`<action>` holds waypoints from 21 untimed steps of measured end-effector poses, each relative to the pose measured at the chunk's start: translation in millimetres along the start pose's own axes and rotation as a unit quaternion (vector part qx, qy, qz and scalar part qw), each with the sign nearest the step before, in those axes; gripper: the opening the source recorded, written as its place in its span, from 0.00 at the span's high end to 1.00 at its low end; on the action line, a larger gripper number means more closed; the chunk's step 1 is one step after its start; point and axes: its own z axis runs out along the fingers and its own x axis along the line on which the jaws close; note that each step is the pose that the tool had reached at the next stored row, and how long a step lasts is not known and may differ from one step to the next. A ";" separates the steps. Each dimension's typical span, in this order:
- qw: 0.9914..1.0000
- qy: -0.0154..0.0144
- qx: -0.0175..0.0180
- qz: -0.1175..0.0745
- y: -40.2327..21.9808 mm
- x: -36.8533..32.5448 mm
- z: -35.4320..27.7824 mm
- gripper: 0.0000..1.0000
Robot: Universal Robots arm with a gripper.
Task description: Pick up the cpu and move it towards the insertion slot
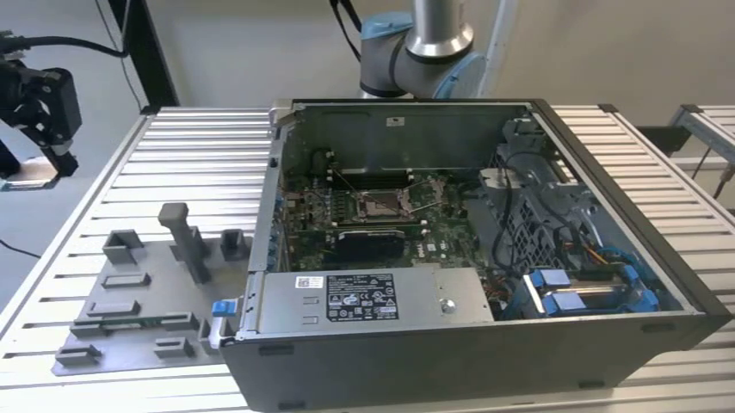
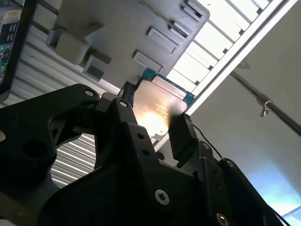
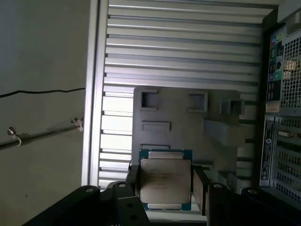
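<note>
cpu (image 3: 165,181) — clamped in gripper (image 3: 167,184) | insertion slot (image 1: 379,204) well apart

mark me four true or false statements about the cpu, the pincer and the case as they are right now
1. The pincer is shut on the cpu. True.
2. The cpu sits in the socket. False: the pincer holds it, well away from the socket, at the exterior view's left.
3. The case is open on top. True.
4. The grey fixture plate lies inside the case. False: it lies on the table beside the case.
</note>
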 end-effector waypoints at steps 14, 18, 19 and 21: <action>1.000 0.000 0.000 -0.002 7.0 -33.8 0.4 1.00; 1.000 0.000 0.000 -0.002 9.2 -43.5 0.5 1.00; 1.000 0.000 0.000 -0.003 9.7 -45.7 0.6 1.00; 1.000 0.000 0.000 -0.003 10.9 -50.5 0.7 1.00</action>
